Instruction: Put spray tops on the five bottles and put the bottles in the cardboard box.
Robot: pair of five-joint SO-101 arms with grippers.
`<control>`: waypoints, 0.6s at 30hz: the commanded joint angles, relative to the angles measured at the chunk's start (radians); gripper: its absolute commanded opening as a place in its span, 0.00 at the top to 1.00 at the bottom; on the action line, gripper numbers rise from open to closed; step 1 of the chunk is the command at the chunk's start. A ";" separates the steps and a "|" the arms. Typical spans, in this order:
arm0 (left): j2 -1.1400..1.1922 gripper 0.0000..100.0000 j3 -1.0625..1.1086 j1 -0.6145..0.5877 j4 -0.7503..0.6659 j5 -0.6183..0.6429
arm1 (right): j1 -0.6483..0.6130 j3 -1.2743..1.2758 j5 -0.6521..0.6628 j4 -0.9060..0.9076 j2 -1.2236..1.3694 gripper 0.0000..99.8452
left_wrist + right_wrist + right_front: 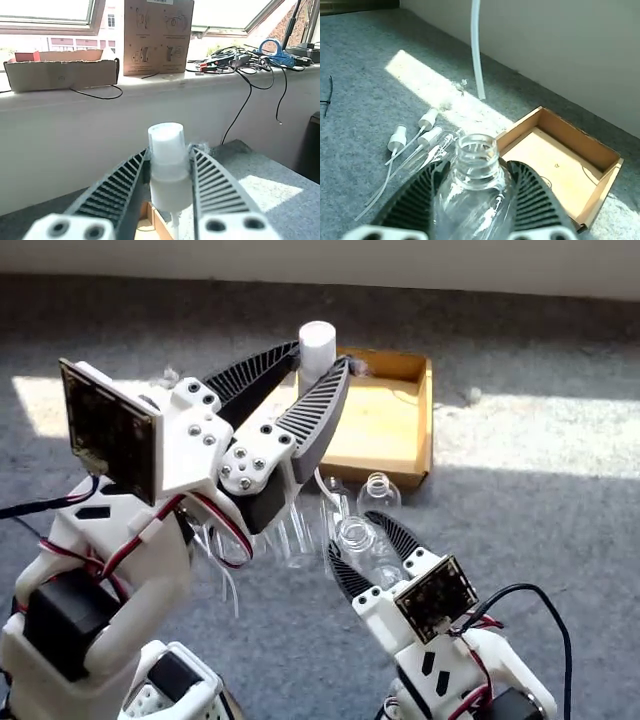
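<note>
While right gripper (pixel 356 536) is clamping bottle (pixel 476 152) upright, neck open, left gripper (pixel 169 156) is pinching spray top (pixel 166 142) higher up, tube (pixel 476 50) dangling, likely lining up insertion; cardboard box (pixel 585 140) lying beyond both.

Four spray tops are counted: one spray top (pixel 166 150) pinched in the left gripper (pixel 322 362) and three others (pixel 397 140) (pixel 428 118) (pixel 432 135) loose on the grey carpet (pixel 540 540). There is one cardboard box (pixel 385 420). One bottle (pixel 476 185) sits in the right gripper (pixel 350 530) and a second bottle (pixel 378 490) stands upright. More clear bottles lie jumbled, their number unclear. The grippers number two.
</note>
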 commanded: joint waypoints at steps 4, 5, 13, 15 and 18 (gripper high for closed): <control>-0.008 0.96 0.031 0.002 -0.029 0.000 | 0.013 -0.007 0.002 -0.022 -0.005 1.00; -0.012 0.96 0.038 0.004 -0.029 0.002 | 0.013 -0.007 0.002 -0.036 -0.005 1.00; -0.007 0.96 0.045 0.091 -0.025 0.037 | 0.015 -0.010 0.002 -0.064 -0.005 1.00; -0.008 0.96 0.045 0.093 -0.026 0.038 | 0.016 -0.007 0.002 -0.064 -0.005 1.00; -0.015 0.96 0.045 0.094 -0.023 0.040 | 0.016 -0.005 0.002 -0.070 -0.005 1.00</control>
